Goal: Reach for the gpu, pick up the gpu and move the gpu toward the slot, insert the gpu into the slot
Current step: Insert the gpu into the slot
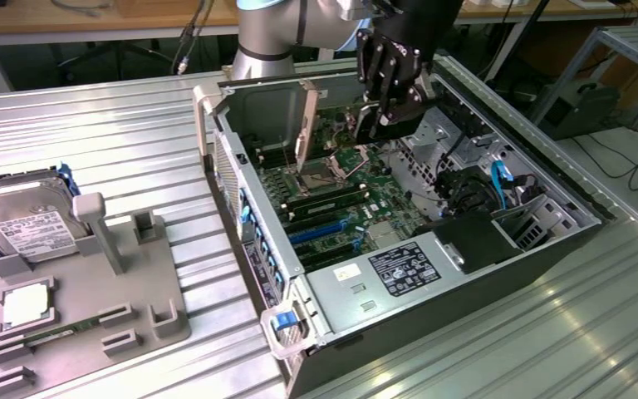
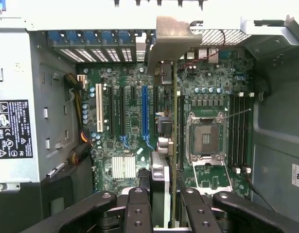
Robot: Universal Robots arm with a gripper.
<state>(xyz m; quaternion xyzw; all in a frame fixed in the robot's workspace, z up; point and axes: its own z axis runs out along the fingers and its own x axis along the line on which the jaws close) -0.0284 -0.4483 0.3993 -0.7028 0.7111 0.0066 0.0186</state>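
Observation:
My gripper (image 1: 377, 123) hangs over the open computer case, shut on the gpu (image 1: 345, 133). The card is held on edge, with its silver end bracket (image 1: 309, 125) toward the case's rear wall. In the wrist view the gpu (image 2: 174, 121) appears edge-on between my two black fingers (image 2: 137, 209), its bracket (image 2: 169, 39) at the far end. The slot (image 2: 145, 109) is a long blue connector on the green motherboard. The card hovers above the board, slightly to the side of the slot, between it and the processor socket (image 2: 205, 138). In the exterior view the slot (image 1: 319, 229) lies low in the case.
The case walls (image 1: 222, 141) and drive cages (image 1: 463, 141) close in around the board. A power supply (image 1: 402, 266) sits at the near end. Memory slots (image 2: 239, 131) and a white connector (image 2: 98, 109) flank the blue one. Outside, a grey fixture (image 1: 130, 316) holds a hard drive (image 1: 26, 220) and a processor chip (image 1: 26, 303).

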